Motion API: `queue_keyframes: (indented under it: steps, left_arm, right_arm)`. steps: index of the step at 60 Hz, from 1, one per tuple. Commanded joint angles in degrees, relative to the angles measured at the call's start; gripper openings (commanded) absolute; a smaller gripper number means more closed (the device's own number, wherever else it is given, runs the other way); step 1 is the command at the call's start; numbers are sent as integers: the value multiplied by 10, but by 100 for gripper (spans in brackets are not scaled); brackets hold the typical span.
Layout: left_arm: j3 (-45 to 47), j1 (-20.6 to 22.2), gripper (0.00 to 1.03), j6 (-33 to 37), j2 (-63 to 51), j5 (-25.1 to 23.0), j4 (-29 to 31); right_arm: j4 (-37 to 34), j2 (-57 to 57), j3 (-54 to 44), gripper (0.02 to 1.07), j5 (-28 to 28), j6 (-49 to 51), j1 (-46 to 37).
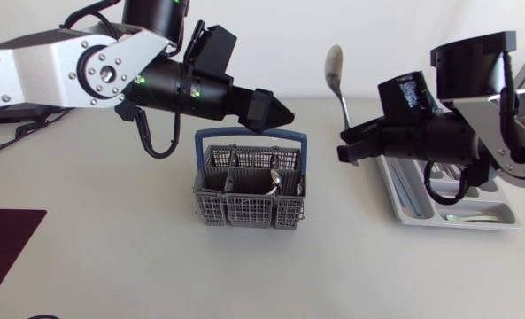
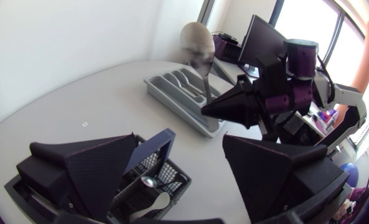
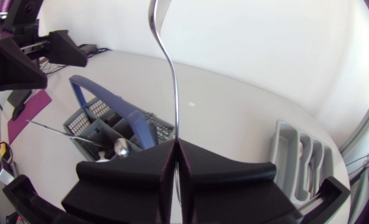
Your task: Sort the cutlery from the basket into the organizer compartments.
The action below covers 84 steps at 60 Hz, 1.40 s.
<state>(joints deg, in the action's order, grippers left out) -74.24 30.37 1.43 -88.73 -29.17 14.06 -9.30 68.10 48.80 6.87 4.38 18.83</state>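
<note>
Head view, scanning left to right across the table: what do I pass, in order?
Maroon mat → cutlery basket → spoon, held upright in the right hand → organizer. The left hand hangs above the basket, overlapping it, so I leave it out of the order.

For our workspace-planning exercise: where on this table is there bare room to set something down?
Free: table between basket and organizer, and between basket and dark mat. Crowded: above the basket, where the left end effector hangs.
</note>
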Motion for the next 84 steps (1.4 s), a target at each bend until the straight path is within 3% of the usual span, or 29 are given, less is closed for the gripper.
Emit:
queue_keyframes:
  steps: [1, 13, 36, 59, 84]
  left_arm:
    - [9, -7, 98, 30, 18, 17, 12]
    - [13, -15, 98, 68, 48, 89, 40]
    - [56, -67, 98, 129, 95, 138, 83]
    - [137, -104, 98, 184, 136, 149, 76]
    - [179, -107, 98, 211, 164, 149, 74]
  right_arm:
    - [-12, 13, 4, 8, -13, 12, -38]
    - [11, 63, 17, 8, -73, 52, -133]
    - [64, 295, 134, 8, -113, 81, -279]
    - [75, 477, 260, 8, -162, 80, -312]
    - [59, 556, 319, 9, -193, 67, -318]
